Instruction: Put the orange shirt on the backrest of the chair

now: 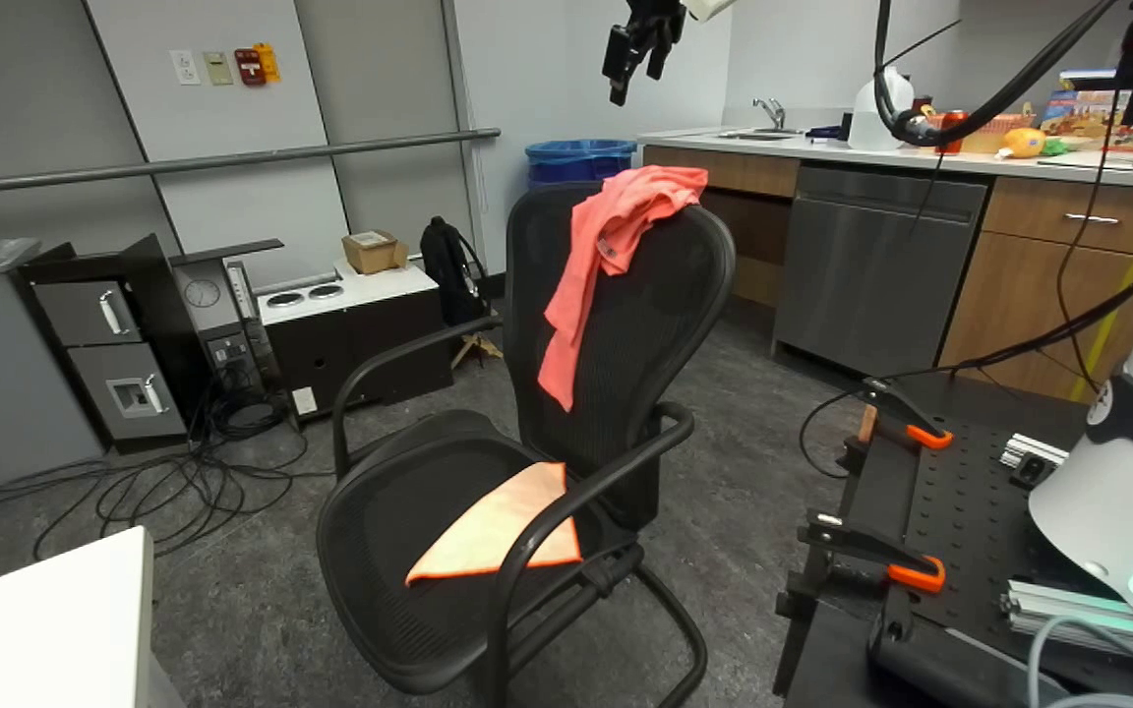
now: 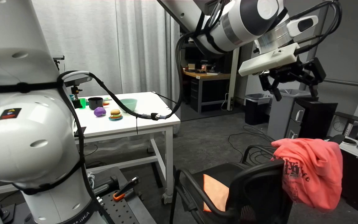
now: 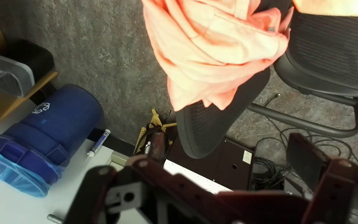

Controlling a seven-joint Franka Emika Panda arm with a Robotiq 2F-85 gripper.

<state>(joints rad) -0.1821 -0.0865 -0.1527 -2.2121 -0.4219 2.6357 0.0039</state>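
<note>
Gripper (image 2: 296, 93) is hovering wide and empty; orange shirt (image 2: 314, 171) is hanging below it over the chair backrest (image 1: 637, 329), beyond the black worktop (image 1: 970, 492) edge, long axis running down; probably needing only retreat.

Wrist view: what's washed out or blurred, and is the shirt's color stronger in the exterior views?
In the wrist view, the shirt is washed out to pale peach, the cloth glares pale yellow, and the gripper looks blurred; in both exterior views, the shirt shows a stronger coral.
</note>
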